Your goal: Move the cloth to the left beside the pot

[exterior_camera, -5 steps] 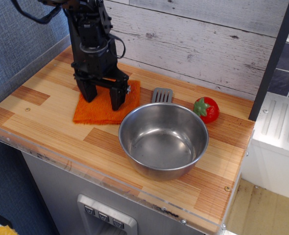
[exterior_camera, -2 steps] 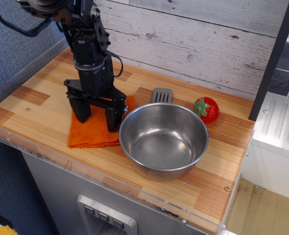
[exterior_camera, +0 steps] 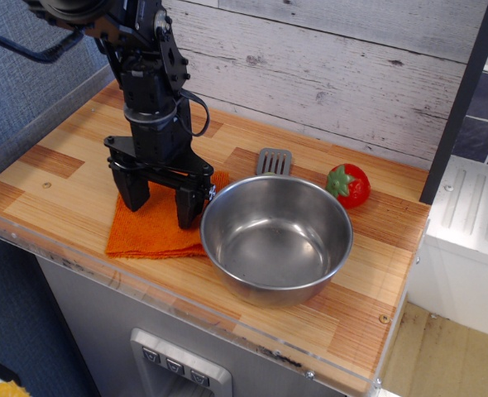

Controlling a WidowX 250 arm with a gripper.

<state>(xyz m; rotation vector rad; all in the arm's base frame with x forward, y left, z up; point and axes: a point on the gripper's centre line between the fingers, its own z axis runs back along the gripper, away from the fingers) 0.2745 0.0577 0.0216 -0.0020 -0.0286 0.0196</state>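
Cloth (exterior_camera: 149, 233): orange, flat near the counter's (exterior_camera: 58, 178) front edge, touching the pot (exterior_camera: 275, 238) on its left. Gripper (exterior_camera: 161, 201): fingers spread, tips pressing the cloth. Strawberry (exterior_camera: 348, 184): near the back edge.

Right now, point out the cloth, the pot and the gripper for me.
cloth (exterior_camera: 149, 236), main camera view, bare front part of the orange fabric.
pot (exterior_camera: 270, 248), main camera view, inner floor of the steel bowl.
gripper (exterior_camera: 161, 203), main camera view, midway between the fingertips.

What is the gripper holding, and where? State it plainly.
Nothing is clamped. The gripper is spread open, its fingers pressed down on the cloth, which lies flat on the counter left of the pot.
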